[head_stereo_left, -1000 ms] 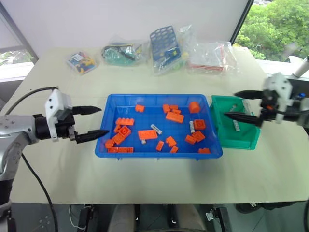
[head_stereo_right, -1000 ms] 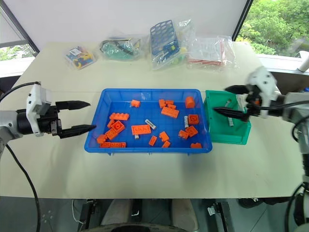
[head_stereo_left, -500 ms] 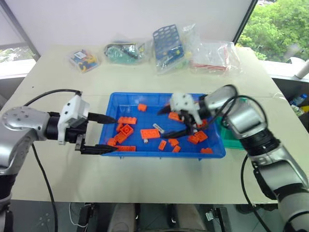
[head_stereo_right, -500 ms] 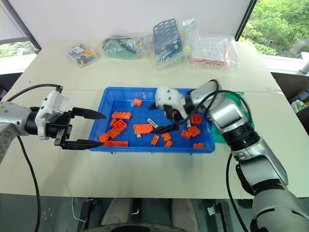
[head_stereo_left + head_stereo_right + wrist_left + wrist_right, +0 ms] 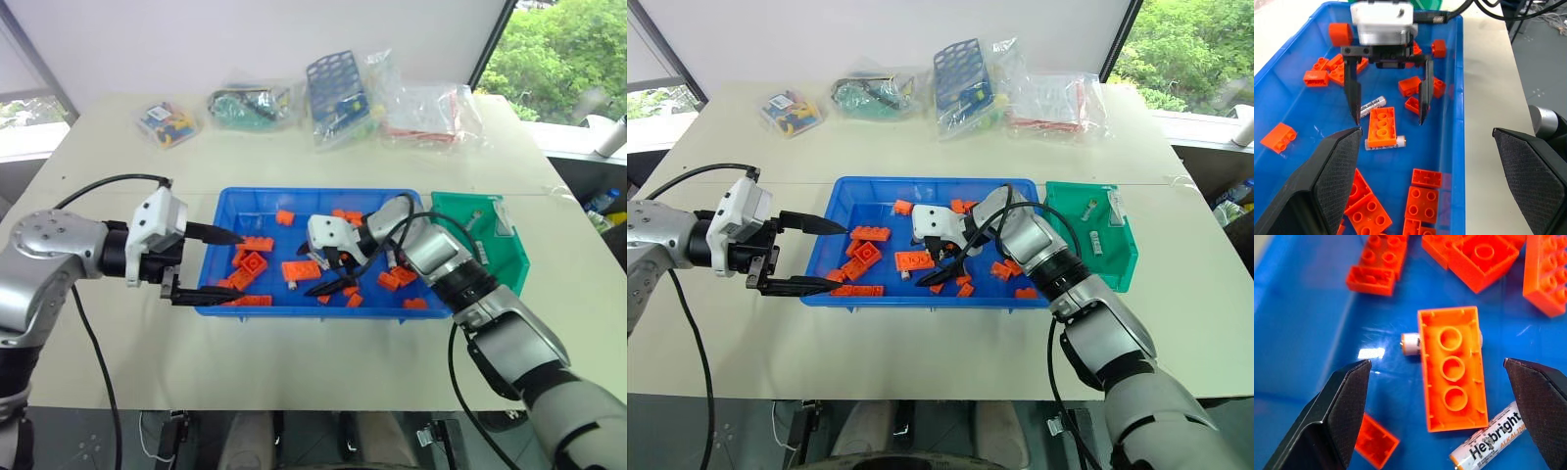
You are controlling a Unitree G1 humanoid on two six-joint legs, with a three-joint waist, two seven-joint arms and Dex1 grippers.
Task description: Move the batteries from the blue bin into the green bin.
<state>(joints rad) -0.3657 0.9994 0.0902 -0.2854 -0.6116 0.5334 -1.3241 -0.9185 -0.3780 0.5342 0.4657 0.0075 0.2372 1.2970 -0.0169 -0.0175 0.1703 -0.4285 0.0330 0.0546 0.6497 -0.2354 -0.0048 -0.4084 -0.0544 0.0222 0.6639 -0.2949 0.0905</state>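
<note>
The blue bin (image 5: 294,309) lies mid-table, strewn with orange bricks (image 5: 300,271). One battery (image 5: 1373,104) lies bare beside a flat orange brick (image 5: 1452,367), and another battery (image 5: 1410,343) pokes out from under that brick. My right gripper (image 5: 310,276) is open and low inside the bin, its fingers straddling the brick and both batteries, holding nothing. My left gripper (image 5: 233,264) is open and empty over the bin's left rim, pointing at the right one. The green bin (image 5: 511,262) stands against the blue bin's right end with batteries (image 5: 1095,243) in it.
Along the table's far side lie several clear bags (image 5: 431,113) and a blue perforated rack (image 5: 336,88). Bricks crowd the blue bin around my right gripper. My right arm crosses the bin's right half. Bare tabletop (image 5: 323,362) runs in front of the bins.
My right gripper has swung left from above the green bin into the blue bin and dropped low over the brick and batteries, staying open. My left gripper has moved a little to the right and turned somewhat.
</note>
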